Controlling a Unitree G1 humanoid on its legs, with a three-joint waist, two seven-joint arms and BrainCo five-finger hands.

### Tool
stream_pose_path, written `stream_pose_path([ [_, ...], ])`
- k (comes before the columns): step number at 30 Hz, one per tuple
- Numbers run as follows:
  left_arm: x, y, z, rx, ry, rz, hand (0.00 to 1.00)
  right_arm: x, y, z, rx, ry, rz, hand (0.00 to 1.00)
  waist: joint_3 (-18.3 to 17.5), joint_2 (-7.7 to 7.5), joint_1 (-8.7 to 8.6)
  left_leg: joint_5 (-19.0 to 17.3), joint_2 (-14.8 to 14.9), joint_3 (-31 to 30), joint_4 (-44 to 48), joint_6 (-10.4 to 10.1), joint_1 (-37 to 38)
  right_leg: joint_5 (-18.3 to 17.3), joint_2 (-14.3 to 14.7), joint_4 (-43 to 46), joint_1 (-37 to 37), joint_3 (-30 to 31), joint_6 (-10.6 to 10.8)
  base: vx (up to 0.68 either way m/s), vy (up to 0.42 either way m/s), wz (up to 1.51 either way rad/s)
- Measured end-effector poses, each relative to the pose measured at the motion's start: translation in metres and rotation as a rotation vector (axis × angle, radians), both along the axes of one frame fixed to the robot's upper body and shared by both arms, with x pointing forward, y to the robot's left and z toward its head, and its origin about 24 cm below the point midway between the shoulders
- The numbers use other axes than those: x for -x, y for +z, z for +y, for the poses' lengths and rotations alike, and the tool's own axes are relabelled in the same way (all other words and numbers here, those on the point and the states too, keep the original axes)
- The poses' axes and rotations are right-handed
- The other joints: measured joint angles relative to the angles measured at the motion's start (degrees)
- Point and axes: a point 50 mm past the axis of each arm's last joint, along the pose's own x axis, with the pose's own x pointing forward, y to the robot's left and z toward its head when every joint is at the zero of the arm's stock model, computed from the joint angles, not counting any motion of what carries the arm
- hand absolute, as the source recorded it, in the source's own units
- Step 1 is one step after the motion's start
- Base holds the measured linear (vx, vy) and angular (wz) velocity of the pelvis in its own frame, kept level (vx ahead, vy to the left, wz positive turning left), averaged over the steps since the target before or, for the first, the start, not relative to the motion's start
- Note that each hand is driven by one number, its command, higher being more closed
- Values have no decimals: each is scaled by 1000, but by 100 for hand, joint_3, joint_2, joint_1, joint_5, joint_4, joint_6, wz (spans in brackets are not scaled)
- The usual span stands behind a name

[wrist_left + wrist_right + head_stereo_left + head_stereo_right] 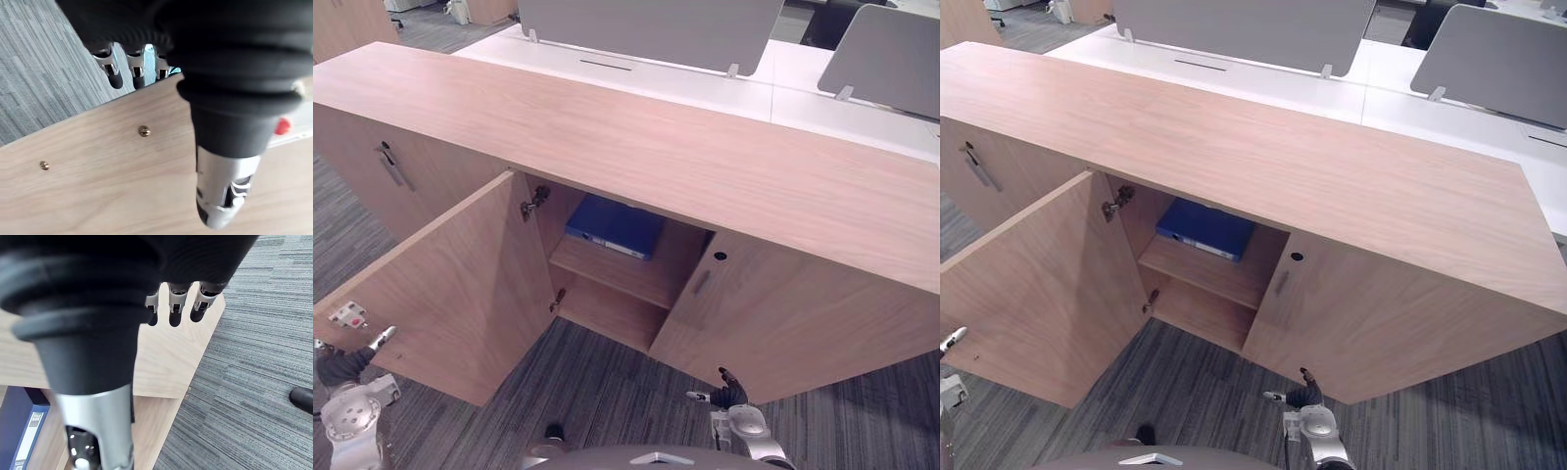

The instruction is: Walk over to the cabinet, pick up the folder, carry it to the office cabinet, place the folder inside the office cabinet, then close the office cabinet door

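The blue folder (615, 226) lies flat on the upper shelf (607, 272) inside the office cabinet (636, 147), whose left door (450, 294) stands wide open. The folder's spine (22, 431) also shows in the right wrist view. My left hand (347, 364) is low at the door's outer edge. Its fingers (132, 68) reach past that edge and its thumb (220, 196) lies over the door's inner face (98, 186); it is open and grips nothing. My right hand (729, 395) hangs low in front of the shut right door (783, 313), fingers (171, 308) straight and empty.
Further left, another cabinet door with a metal handle (391, 164) is shut. White desks (803, 73) with grey screens (646, 29) stand behind the cabinet. Grey striped carpet (607, 392) covers the floor in front.
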Motion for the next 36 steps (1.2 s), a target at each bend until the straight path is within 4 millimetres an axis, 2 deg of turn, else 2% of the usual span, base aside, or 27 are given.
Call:
stream_pose_path([
  [8,17,-31,-28,101,-34,94,0,4,-2,0,15,18,14,0,-59,79,-15,16,1,98,1,20,15,67,-7,1,-59,127,34,-22,6,-7],
  [10,22,-40,-40,137,-71,129,0,7,-3,0,6,9,22,0,-75,158,-17,32,-3,113,1,40,11,97,-15,2,-84,151,54,-46,17,-3],
  [13,25,-46,-51,162,-105,149,0,13,-5,2,0,5,38,0,-86,200,-23,58,0,112,1,58,11,102,-17,8,-97,163,61,-50,7,-1],
  [19,39,-69,-90,272,-213,236,0,19,-8,-1,0,-17,62,0,-108,233,-80,74,4,224,0,26,-5,143,-11,91,-261,457,51,-73,27,-11],
  [22,49,-81,-114,340,-289,290,0,20,-8,2,-11,-20,64,0,-118,235,-203,69,-27,236,1,34,-56,116,-13,189,-429,663,90,-78,47,-14],
  [27,32,-85,-165,429,-541,287,0,28,-12,7,-24,-24,86,0,-192,298,-465,55,-91,302,0,53,-74,145,-1,181,-592,1042,27,-50,54,-24],
  [28,28,-86,-184,453,-613,290,0,30,-13,7,-24,-25,91,0,-248,314,-564,51,-91,402,0,59,-69,182,-2,168,-641,1115,-28,-24,61,-31],
  [30,23,-86,-197,473,-661,279,0,33,-14,7,-25,-27,100,0,-310,322,-637,44,-85,469,0,65,-61,220,12,119,-674,1188,-86,-15,48,-35],
  [31,12,-83,-208,474,-723,257,0,36,-14,7,-26,-29,106,0,-334,325,-697,37,-71,552,0,72,-20,247,28,92,-672,1241,-126,-6,33,-30],
  [33,0,-79,-214,454,-767,237,0,36,-14,7,-26,-30,104,0,-351,327,-747,28,-61,597,0,85,28,265,35,83,-672,1274,-154,-6,26,-30],
  [34,-11,-75,-218,436,-797,218,0,36,-14,7,-24,-30,104,0,-390,330,-843,24,-47,649,0,87,39,268,61,38,-673,1356,-158,1,17,-26],
  [36,-21,-73,-220,420,-817,205,0,35,-14,5,-20,-30,104,0,-415,346,-881,7,-35,725,-1,81,52,286,78,-4,-689,1408,-184,14,15,-23],
])
